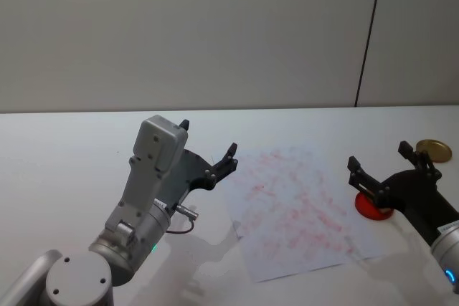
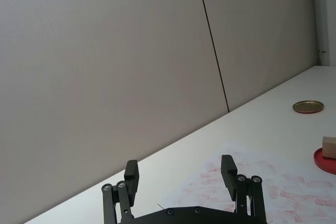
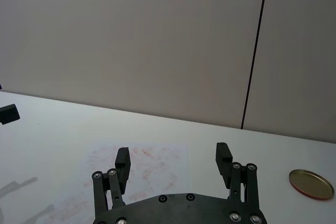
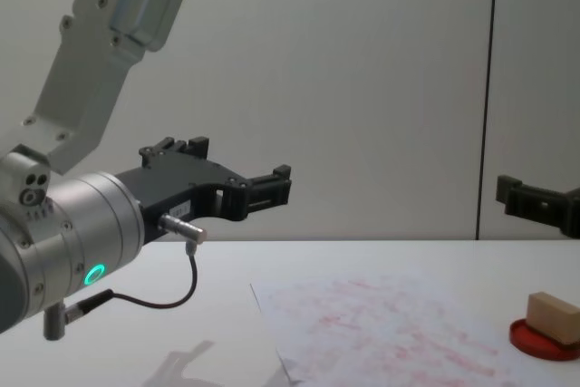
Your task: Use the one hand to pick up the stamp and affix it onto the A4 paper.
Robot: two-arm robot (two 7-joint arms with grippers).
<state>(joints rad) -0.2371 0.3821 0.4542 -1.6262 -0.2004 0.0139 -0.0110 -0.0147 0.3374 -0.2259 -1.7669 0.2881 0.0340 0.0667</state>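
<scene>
The stamp [image 4: 552, 315], a small tan wooden block, sits on a flat red disc [image 4: 541, 339] just right of the A4 paper [image 1: 294, 209], a white sheet smudged with pink-red prints. In the left wrist view the stamp [image 2: 329, 147] shows at the edge. My right gripper [image 1: 379, 155] hovers open over the red disc [image 1: 372, 208] and hides the stamp from the head view. My left gripper [image 1: 208, 138], on the silver wrist with a green ring light, hangs open above the table left of the paper, holding nothing.
A round gold lid [image 1: 434, 150] lies at the far right of the white table [image 1: 72, 148], behind the red disc. A plain wall rises right behind the table.
</scene>
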